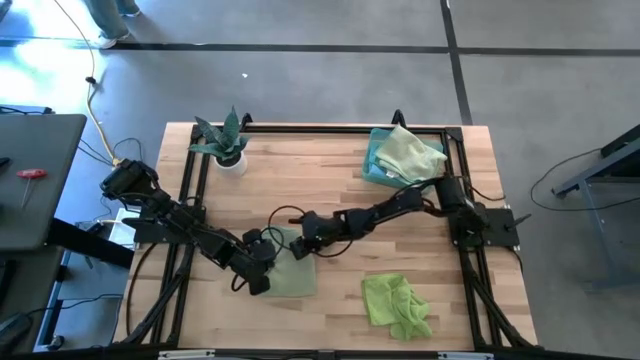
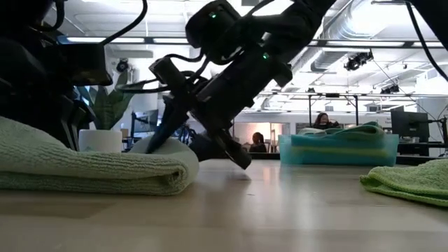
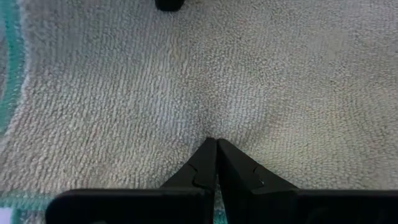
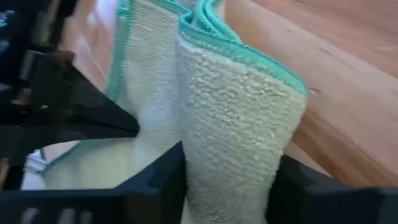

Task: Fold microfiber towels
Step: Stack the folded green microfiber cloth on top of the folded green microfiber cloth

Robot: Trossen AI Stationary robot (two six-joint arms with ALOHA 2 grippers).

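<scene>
Right wrist view alone shows right jaws grasping the sage towel [image 4: 230, 124]; left jaws clenched.

From overhead, the two dark arms cover much of the pale sage green folded towel [image 1: 296, 278], so its near corner is hidden. At table height that soft cloth [image 2: 91, 168] runs off the edge, as does the crumpled lime green towel [image 2: 409, 183]. The people behind the teal bin [image 2: 338, 149] are too small and blurred to make out.
</scene>
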